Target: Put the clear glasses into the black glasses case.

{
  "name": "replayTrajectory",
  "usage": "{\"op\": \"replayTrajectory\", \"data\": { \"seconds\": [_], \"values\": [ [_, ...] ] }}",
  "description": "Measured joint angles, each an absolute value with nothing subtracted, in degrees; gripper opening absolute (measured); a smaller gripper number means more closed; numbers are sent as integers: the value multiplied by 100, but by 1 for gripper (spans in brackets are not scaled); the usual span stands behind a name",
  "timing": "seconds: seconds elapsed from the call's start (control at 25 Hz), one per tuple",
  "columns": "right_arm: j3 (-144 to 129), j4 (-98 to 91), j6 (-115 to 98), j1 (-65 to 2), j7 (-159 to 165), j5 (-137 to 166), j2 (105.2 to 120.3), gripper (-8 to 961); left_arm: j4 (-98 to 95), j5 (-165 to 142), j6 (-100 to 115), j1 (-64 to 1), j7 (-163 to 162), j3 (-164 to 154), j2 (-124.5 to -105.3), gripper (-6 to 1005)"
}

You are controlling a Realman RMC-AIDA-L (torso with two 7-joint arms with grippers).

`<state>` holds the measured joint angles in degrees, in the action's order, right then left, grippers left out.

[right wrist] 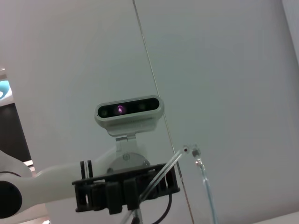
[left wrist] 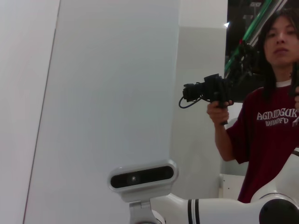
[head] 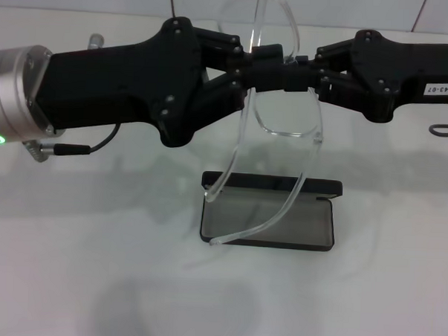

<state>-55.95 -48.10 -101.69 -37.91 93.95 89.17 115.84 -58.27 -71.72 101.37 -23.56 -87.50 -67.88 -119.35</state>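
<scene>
Clear glasses (head: 282, 103) gripped by both grippers' jaws (left (head: 247, 68), right (head: 299, 73)); head view alone shows black glasses case (head: 270, 215).

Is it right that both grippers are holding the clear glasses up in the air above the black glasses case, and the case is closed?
Not quite. The black glasses case is open, not closed: the head view shows its grey lining. The rest holds: the left gripper and the right gripper both grip the clear glasses in the air above it.
</scene>
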Motion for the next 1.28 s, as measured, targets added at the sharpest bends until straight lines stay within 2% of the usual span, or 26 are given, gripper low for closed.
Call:
{"op": "replayTrajectory", "data": {
  "seconds": [1.28],
  "values": [
    [-5865,-4579,-10216,-3795,9167,8525,11584,59,-5540,-7109,10141,-2352,-8454,-6729,-11957,84]
  ]
}}
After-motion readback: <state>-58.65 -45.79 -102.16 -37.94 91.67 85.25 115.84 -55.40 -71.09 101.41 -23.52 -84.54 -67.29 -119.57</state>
